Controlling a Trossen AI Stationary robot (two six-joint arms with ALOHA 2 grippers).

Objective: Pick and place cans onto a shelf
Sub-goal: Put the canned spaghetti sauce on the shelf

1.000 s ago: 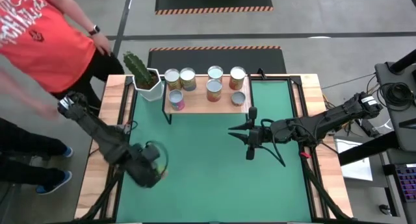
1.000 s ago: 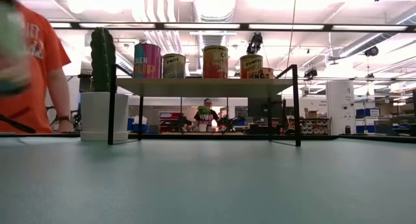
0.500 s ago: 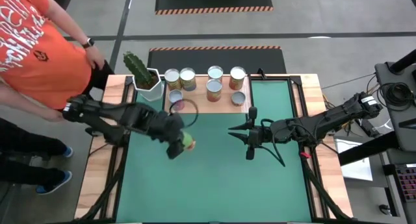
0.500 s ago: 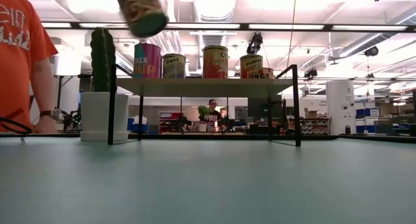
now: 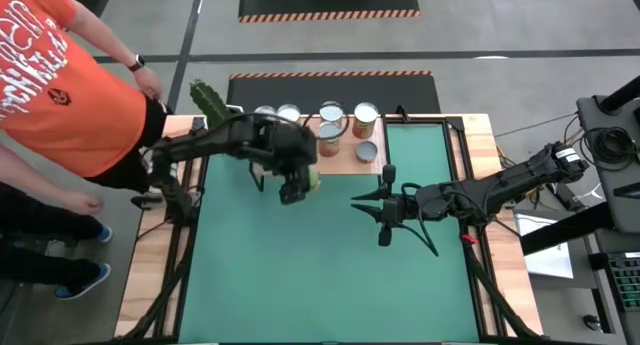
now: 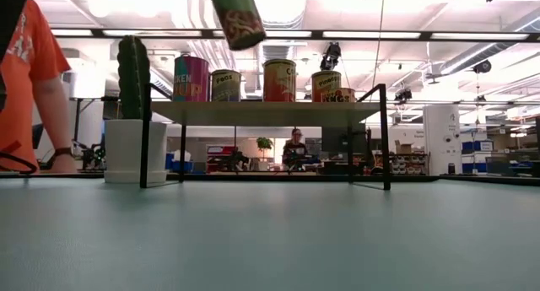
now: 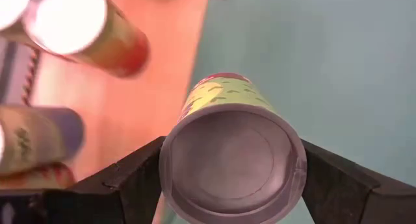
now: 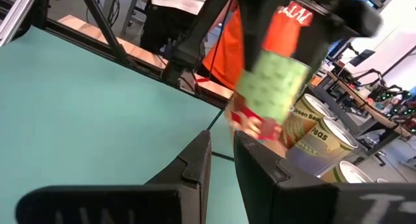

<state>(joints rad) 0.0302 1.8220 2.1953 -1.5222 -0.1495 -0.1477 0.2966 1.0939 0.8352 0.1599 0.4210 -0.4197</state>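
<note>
While the left gripper (image 5: pixel 297 182) pinches a can (image 7: pixel 232 156) at a tilt, the shelf (image 5: pixel 345 157) lies just beyond it.

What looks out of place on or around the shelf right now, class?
On the shelf with the cans, every can stands upright. The green can in the left claw is carried tilted, above the table near the shelf's front edge.

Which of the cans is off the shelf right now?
The green-labelled can, held in the left gripper in the air just in front of the shelf; every other can stands on the board.
</note>
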